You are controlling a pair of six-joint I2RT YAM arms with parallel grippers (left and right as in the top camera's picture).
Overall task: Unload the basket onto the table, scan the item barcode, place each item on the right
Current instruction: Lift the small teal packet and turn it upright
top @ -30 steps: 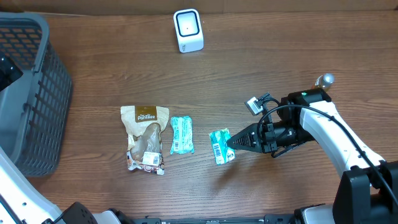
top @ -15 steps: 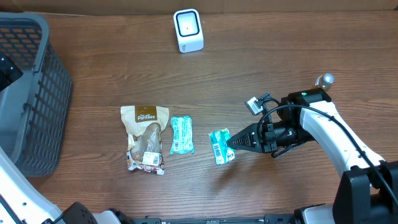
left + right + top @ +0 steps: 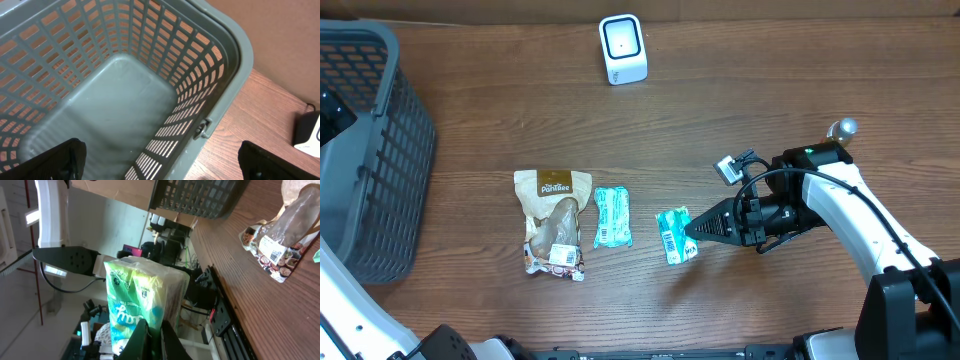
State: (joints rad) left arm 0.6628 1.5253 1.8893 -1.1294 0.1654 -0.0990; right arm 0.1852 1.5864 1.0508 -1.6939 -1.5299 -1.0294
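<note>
Right jaws: the right gripper (image 3: 688,232) is clenched on the packet (image 3: 674,235), its tips pinching the edge nearest the wrist.
Packet in the wrist view: the packet (image 3: 142,297) stands up out of the right gripper (image 3: 151,332), with green print facing the lens.
Packet face: from overhead, a white striped patch on its upper side looks like the barcode; it is too small to be sure.
Lift: the packet is clear of the table (image 3: 770,80).
Just past the tips: a teal pack (image 3: 612,216) lies near, apart from the packet.
Further past the tips: a brown pouch (image 3: 554,222) lies just beside the teal pack, on the side away from the jaws.
Scanner: the scanner (image 3: 622,48) is well apart from the jaws, toward the far table edge and off to the tips' side.
Step in hand: the grasp looks done, and the carry to the scanner has not begun.
Next move: swing the packet across to the scanner, and roll the wrist so the striped patch meets the scanner's window.
Right arm pose: the forearm runs well above the table and nearly level, with the elbow bent back toward the robot and the wrist aimed to the robot's left.
Left jaws: the left gripper (image 3: 160,155) is spread wide and grasps nothing.
Below the left jaws: the grey basket (image 3: 227,70) has a bare floor.
Left arm pose: it hangs parked above the basket, well apart from the packet.
</note>
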